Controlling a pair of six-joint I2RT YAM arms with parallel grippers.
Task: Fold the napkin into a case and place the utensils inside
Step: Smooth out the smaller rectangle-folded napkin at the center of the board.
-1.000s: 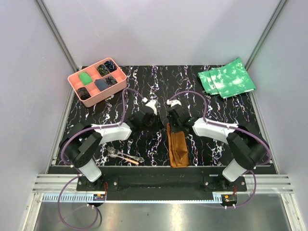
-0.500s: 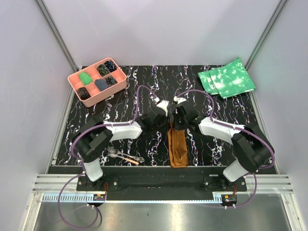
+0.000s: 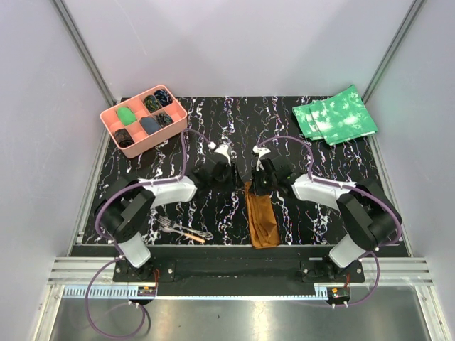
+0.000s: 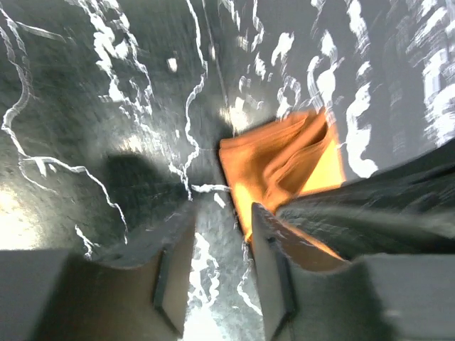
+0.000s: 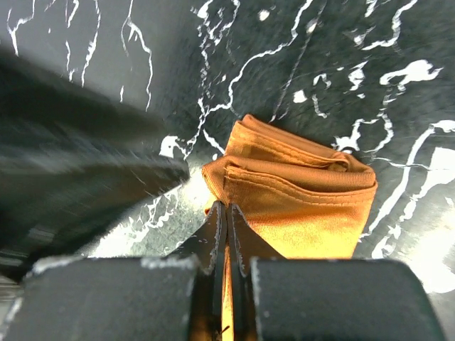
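Roughly half done, by my read. Plain rust-brown cloth napkin (image 3: 262,220) already lies folded into a narrow, multi-layer oblong case (image 5: 298,192), centre-front on the black marbled table (image 3: 234,128), betw. the two arms. Small silver metal utensils (image 3: 183,231) (fork + slim piece w/ orange-tan end) lie well left of it, not inside. Left gripper (image 4: 220,220): jaws apart, nothing betw. them, cloth's far end just beside one finger. Right gripper (image 5: 226,213): jaws clenched at that same end, tips on the cloth; can't tell if a layer is nipped. Left to do: pick up utensils, slide them in.
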